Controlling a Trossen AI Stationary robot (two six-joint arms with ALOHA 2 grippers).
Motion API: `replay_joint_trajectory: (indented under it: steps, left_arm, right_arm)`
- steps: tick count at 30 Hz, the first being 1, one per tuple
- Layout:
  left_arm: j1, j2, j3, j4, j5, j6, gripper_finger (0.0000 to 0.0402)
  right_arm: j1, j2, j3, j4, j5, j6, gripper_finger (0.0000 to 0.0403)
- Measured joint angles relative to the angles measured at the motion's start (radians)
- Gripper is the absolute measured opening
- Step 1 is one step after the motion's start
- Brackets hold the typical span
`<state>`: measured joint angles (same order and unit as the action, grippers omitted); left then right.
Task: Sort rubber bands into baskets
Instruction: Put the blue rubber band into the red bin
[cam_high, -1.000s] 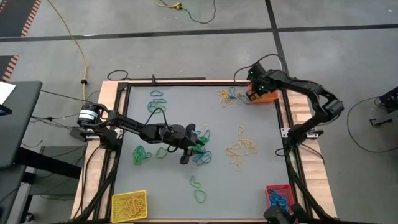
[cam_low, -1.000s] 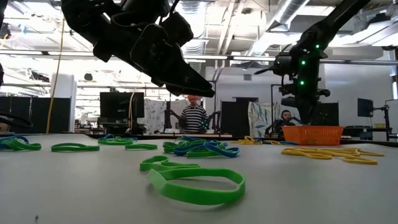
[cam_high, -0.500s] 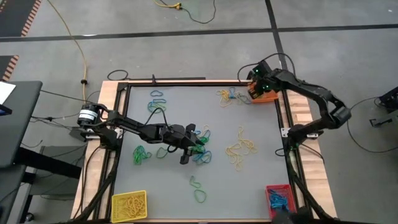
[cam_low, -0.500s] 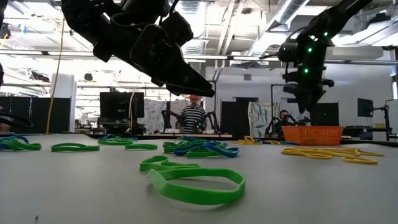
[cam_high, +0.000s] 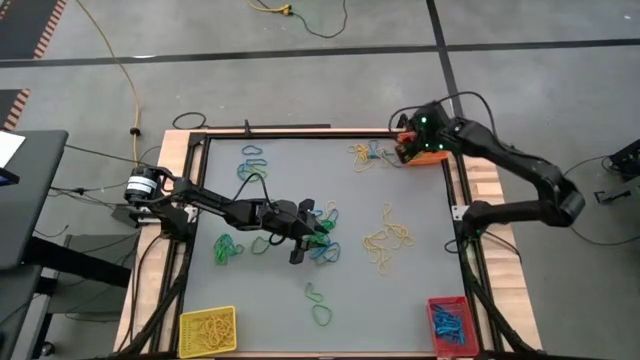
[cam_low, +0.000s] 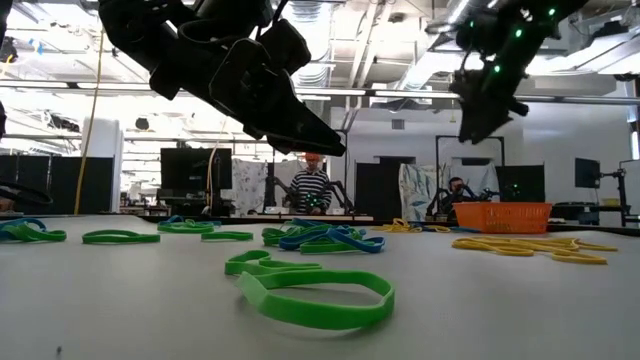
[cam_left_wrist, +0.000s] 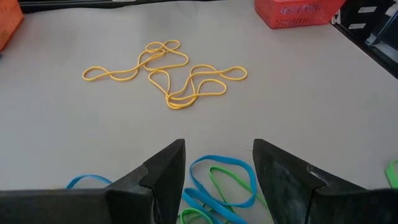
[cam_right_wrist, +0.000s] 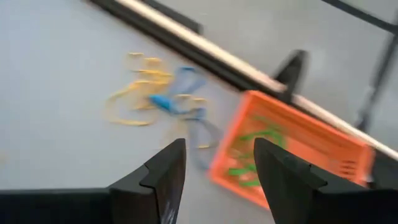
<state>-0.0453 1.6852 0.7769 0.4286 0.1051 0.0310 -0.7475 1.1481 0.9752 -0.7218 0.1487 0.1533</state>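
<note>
Roughly halfway: baskets (cam_high: 207, 331) partly filled, plenty of rubber bands (cam_high: 388, 239) loose mid-surface (cam_high: 280, 300). Left tool (cam_left_wrist: 217, 180) open over the blue-green pile; right tool (cam_right_wrist: 214, 171) open, empty, by the orange basket (cam_high: 427, 155).

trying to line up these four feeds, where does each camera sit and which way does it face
High view: overhead, straight down on the table; both arms show.
Low view: table height, level into the room; green band nearest, left gripper overhead.
Left wrist view: on the left arm, past its open fingers to yellow bands.
Right wrist view: above the orange basket, open fingers below.
Shared: high and right wrist views both show the orange basket.
</note>
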Motion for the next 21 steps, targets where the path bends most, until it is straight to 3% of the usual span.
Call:
replay_joint_trajectory:
  steps: [6, 13, 21]
  left_arm:
    - [0.0, 0.0, 0.0, 0.0, -0.007, -0.033, 0.0178]
    - [0.0, 0.0, 0.0, -0.002, -0.096, -0.031, 0.0178]
    - [0.0, 0.0, 0.0, -0.028, -0.117, -0.005, 0.0178]
  right_arm:
    - [0.201, -0.055, 0.0, 0.001, -0.068, 0.008, 0.0217]
    - [0.519, -0.068, 0.0, 0.008, -0.067, 0.038, 0.0217]
    - [0.865, -0.063, 0.0, -0.004, 0.107, 0.157, 0.0217]
